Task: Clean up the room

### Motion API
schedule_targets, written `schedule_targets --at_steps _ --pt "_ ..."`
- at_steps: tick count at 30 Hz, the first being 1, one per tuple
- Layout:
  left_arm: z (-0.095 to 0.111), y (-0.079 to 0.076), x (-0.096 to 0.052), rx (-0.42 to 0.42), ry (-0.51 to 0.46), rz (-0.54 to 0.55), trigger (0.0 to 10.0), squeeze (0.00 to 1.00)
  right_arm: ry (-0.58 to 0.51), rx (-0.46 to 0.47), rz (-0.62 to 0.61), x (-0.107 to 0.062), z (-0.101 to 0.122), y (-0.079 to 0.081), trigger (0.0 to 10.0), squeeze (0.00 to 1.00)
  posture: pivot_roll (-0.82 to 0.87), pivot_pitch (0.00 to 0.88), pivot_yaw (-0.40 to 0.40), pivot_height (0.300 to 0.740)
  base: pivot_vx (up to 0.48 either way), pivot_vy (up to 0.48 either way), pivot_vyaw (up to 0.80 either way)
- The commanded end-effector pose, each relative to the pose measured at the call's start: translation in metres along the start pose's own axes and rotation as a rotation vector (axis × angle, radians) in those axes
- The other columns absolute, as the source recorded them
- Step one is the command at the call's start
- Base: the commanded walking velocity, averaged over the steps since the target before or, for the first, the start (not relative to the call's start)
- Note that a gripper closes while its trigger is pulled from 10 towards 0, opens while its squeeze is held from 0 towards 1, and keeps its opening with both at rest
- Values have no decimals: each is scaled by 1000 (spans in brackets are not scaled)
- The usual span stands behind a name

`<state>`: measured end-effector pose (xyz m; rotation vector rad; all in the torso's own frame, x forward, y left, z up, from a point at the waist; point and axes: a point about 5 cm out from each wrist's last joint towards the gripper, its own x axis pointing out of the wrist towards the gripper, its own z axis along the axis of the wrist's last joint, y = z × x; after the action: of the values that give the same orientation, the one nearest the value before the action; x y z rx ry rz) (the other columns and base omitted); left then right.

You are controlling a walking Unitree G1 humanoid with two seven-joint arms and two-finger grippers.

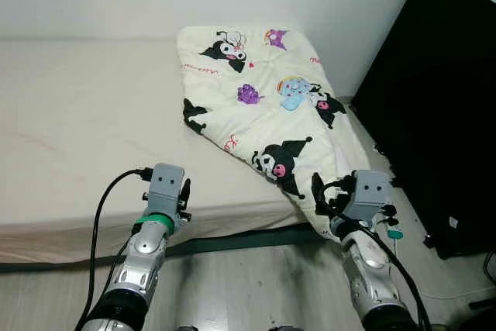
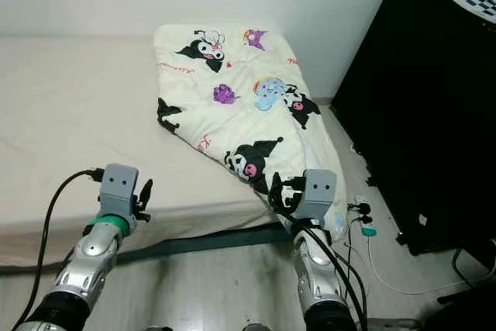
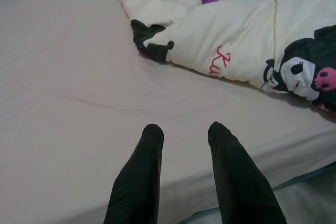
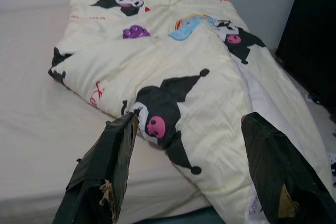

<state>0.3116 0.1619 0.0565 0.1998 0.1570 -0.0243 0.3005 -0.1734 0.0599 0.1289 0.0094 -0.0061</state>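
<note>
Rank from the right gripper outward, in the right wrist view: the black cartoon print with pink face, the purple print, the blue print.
From the right gripper:
1. Black cartoon print with pink face, between its open fingers.
2. Purple print, mid-blanket, toward the bare mattress.
3. Blue print; roughly level with the purple one, hard to separate.

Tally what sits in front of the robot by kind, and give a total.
Beds: 1, the mattress in a plain sheet
Quilts: 1, the cartoon-print quilt, hanging off the bed's corner
Black cabinets: 1
Robot tools: 2, left tool and right tool, both open
Total: 5
</note>
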Motion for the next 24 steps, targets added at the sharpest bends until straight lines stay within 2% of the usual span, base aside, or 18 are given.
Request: schedule_targets --at_steps 1,16,24 --pt "-6 0 -3 4 13 -3 10000 0 18 1 -20 -3 -5 -5 10000 0 15 0 -3 740 0 0 0" --pt "-2 9 -3 12 -6 32 10000 0 23 0 -24 0 -5 -8 10000 0 50 28 -12 740 0 0 0" --pt "-4 13 -6 10 -5 48 10000 0 28 4 -4 1 -6 -2 10000 0 58 37 -18 740 0 0 0"
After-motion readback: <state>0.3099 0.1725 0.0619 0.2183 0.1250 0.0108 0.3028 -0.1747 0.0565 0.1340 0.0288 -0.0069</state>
